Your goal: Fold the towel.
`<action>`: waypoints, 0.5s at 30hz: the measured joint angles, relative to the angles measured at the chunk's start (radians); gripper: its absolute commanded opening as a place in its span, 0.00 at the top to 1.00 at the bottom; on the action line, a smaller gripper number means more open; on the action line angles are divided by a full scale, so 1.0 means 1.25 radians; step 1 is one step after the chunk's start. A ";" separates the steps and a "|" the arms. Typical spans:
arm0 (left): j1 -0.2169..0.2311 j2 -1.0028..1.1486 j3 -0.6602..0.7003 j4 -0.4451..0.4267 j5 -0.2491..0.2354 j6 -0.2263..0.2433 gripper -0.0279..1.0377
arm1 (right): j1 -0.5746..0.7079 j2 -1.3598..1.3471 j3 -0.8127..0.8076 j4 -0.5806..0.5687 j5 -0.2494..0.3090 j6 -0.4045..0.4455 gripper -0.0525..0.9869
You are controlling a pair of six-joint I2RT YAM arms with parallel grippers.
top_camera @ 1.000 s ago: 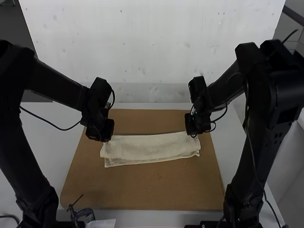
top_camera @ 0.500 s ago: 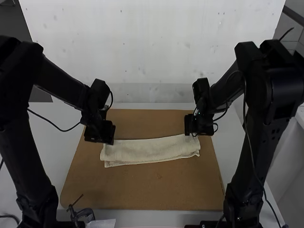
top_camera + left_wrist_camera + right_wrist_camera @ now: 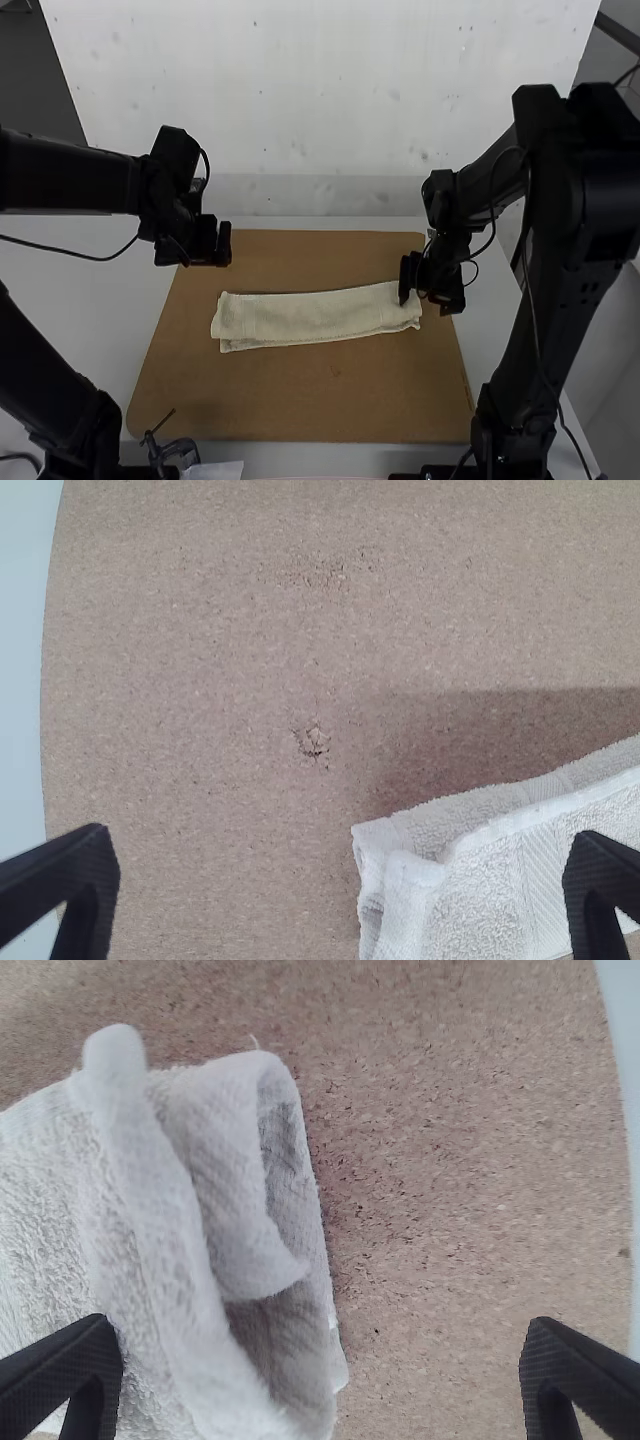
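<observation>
Item: one towel (image 3: 315, 316), long narrow strip, already folded lengthwise, lying across the brown board (image 3: 300, 400). Left gripper (image 3: 224, 243): jaws apart, empty, beyond your towel's left end. Right gripper (image 3: 330, 1370): jaws wide, empty, at its right end. Step, by judgement: between folds; next, you likely grip one short end and carry it across. High view: full strip, fairly flat. Right wrist view adds: raised ridge, loose flap (image 3: 240, 1250) over a lower layer.
</observation>
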 measured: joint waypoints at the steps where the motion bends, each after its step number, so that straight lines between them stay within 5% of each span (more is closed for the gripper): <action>1: 0.000 0.000 -0.005 -0.002 0.003 0.000 0.03 | 0.000 0.018 -0.001 0.016 -0.005 0.001 0.14; 9: 0.000 -0.027 -0.038 -0.003 0.007 0.000 0.03 | 0.009 0.080 -0.002 0.105 -0.003 0.008 0.78; 12: 0.002 -0.032 -0.044 -0.002 0.009 0.003 0.03 | 0.031 0.085 -0.002 0.121 0.001 0.009 0.94; 15: 0.009 -0.036 -0.054 -0.002 0.009 0.007 0.03 | 0.045 0.085 -0.002 0.123 0.013 0.010 0.94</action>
